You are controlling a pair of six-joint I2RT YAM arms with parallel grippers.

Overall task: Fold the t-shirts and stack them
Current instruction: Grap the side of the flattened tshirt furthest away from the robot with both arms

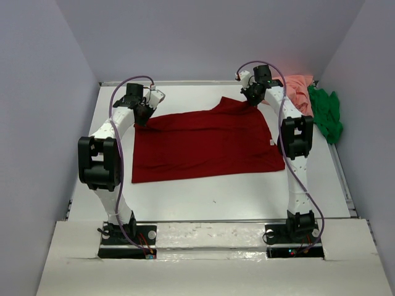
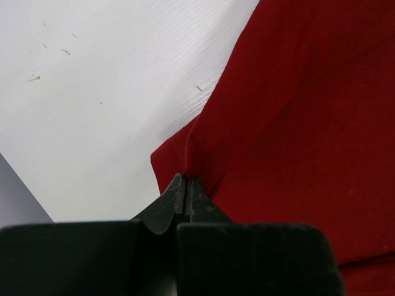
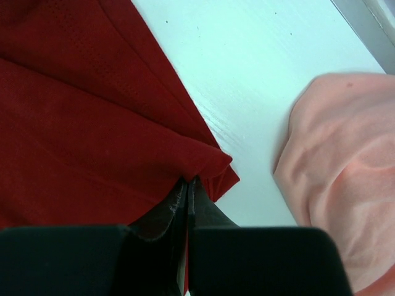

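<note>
The dark red t-shirt [image 1: 203,145] lies spread across the middle of the white table [image 1: 203,197]. My left gripper [image 1: 142,117] is shut on its far left corner, and the left wrist view shows the cloth [image 2: 296,123] pinched at the fingertips [image 2: 179,188]. My right gripper [image 1: 252,98] is shut on the far right corner, where the red cloth [image 3: 92,123] bunches against its tips. The salmon pink t-shirt [image 1: 299,92] lies crumpled at the far right, and the bright green t-shirt [image 1: 327,114] beside it.
Grey walls close in the table on three sides. The pink cloth [image 3: 345,179] lies a short way right of my right gripper, with bare white table [image 3: 259,92] between. A raised rim [image 1: 342,172] runs along the table's right edge.
</note>
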